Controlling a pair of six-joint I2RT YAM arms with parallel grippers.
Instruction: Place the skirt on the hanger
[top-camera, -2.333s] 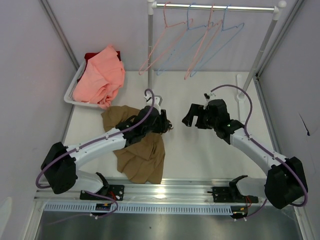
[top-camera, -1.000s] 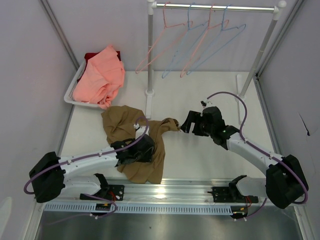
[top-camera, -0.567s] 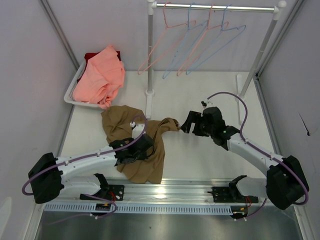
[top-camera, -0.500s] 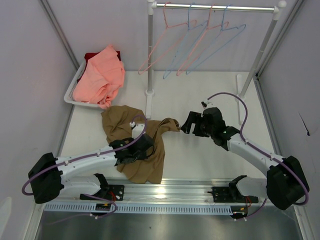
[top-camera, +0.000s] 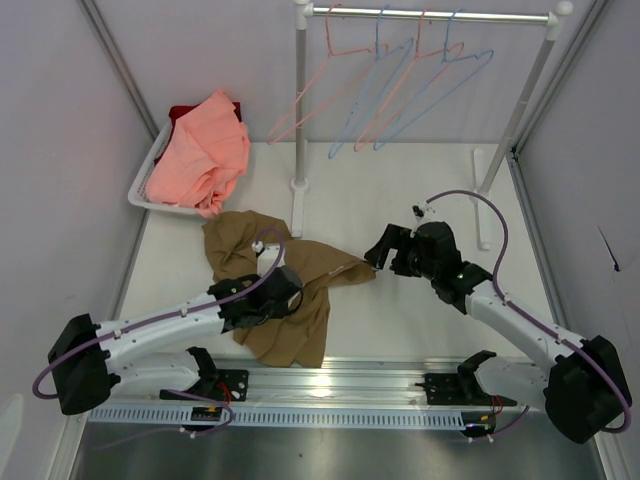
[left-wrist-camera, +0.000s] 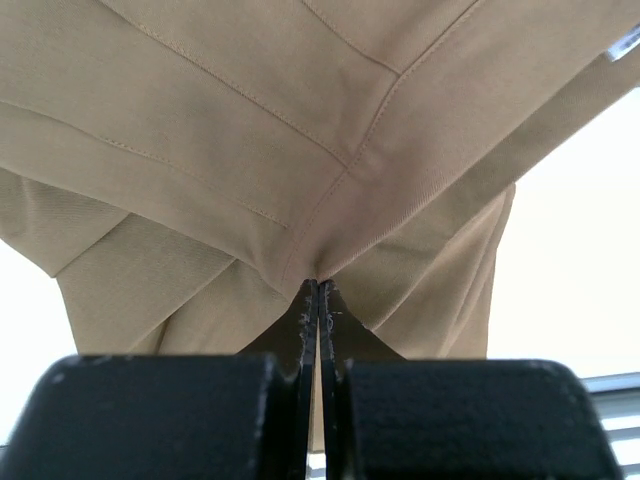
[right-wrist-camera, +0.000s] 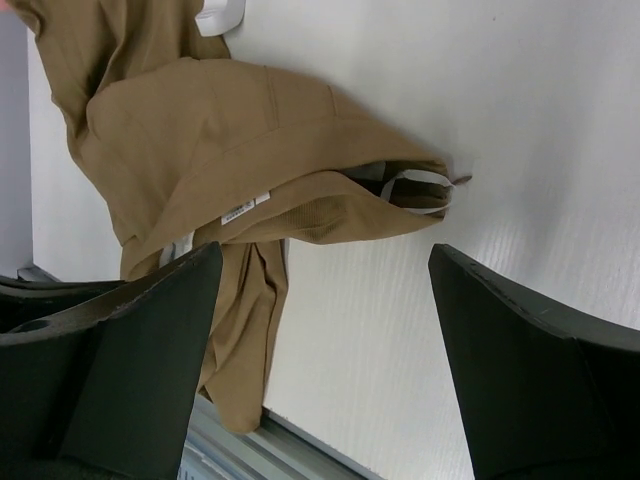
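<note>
On the table, between my two arms: the skirt (top-camera: 298, 335) is lying in a loose heap on the white table (top-camera: 400, 190), with one end reaching out toward my right side.
Left gripper (left-wrist-camera: 318, 300): my jaws are pressing together on a raised fold of the tan cloth, which is tenting up from the pinch.
Right gripper (right-wrist-camera: 325, 255): I am hovering it over the table with the jaws spread wide and gripping nothing. The skirt's waist end is lying just in front of it, not touching.
Skirt's look: it is showing as tan-brown and matte, with stitched seams running across flat panels. The waistband (right-wrist-camera: 415, 190) is gaping open to show a white lining, and a small white label (right-wrist-camera: 245, 212) is sitting on the inside.
Handling, as I am judging it: it is looking light and limp. It is creasing wherever I lift it and sagging between holds, but it is not looking slippery or fragile.
Where to hold: I am favouring the waistband rim, where the doubled, stitched edge should be giving a firmer bite than a loose pleat. One gripper at each side should be keeping the opening wide.
Hanger (top-camera: 440, 95): thin and pale blue, it is hanging among pink ones on the rail (top-camera: 430, 14) at the far side, well apart from the skirt.
</note>
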